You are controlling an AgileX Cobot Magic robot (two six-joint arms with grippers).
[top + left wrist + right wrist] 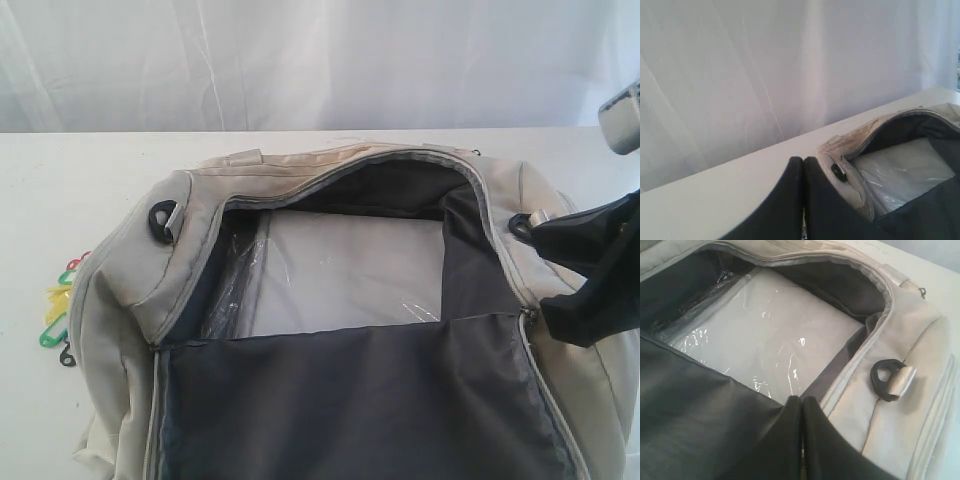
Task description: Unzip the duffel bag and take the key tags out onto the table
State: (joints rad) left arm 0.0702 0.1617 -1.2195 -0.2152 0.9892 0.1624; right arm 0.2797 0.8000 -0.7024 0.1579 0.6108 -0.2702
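The cream-beige duffel bag lies unzipped on the white table, its dark grey flap folded toward the camera. Inside the bag only a clear plastic-wrapped base panel shows. The key tags, in red, yellow and green, lie on the table to the left of the bag. My right gripper is shut at the bag's right zipper edge, near a black strap ring, with nothing seen between its fingers. My left gripper is nearly shut, most likely on something thin, above the table beside the bag's end.
A white curtain hangs behind the table's far edge. A grey part of the right arm shows at the upper right. A second black strap ring sits on the bag's left end. The left arm is outside the exterior view.
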